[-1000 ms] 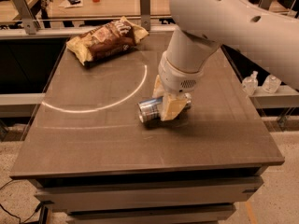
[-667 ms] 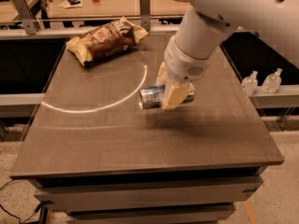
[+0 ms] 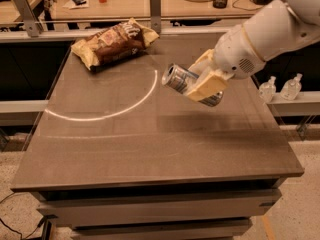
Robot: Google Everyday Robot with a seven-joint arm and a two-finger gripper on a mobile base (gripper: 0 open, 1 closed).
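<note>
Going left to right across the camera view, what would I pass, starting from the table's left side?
Chip bag at the back left of the table → silver can, held above the table → gripper, clamped on that can → two small clear bottles beyond the table's right edge.

- Dark brown table (image 3: 125, 154), flat top, with a pale curved line (image 3: 118, 113) swooping across its left half.
- Chip bag (image 3: 114, 43) lying near the far left corner.
- Gripper (image 3: 199, 82) hangs over the right side, clamped round a can (image 3: 174, 77), clear of the top.
</note>
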